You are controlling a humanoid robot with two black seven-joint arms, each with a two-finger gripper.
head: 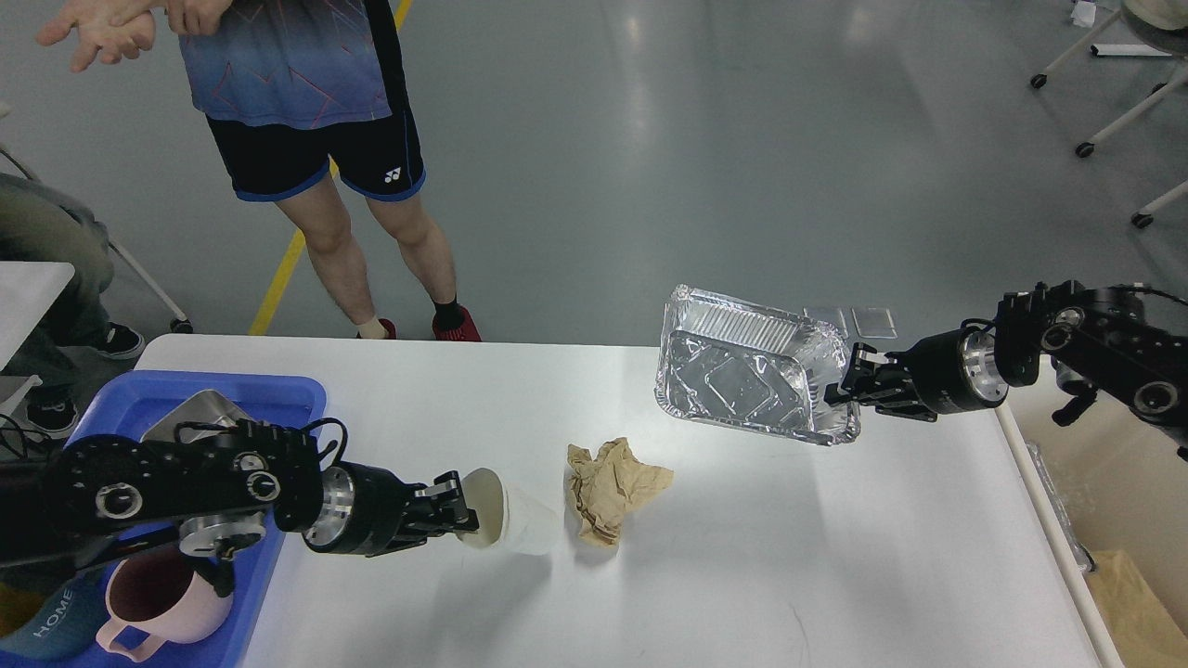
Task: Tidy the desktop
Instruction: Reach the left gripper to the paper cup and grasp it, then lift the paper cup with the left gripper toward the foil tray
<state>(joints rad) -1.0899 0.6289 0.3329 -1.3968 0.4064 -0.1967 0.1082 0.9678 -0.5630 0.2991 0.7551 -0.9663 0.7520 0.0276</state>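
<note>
The white desktop (742,557) fills the lower view. My left gripper (457,513) is shut on the rim of a white paper cup (515,522), which is tipped on its side with its mouth toward the gripper. A crumpled brown paper (608,487) lies just right of the cup. My right gripper (846,382) is shut on the right rim of a foil container (742,376) and holds it tilted above the desktop's far right part.
A blue tray (148,399) at the left edge holds a metal box (195,413), a pink mug (162,603) and a dark cup. A person (306,111) stands behind the table. A cream bin (1114,520) stands off the right edge.
</note>
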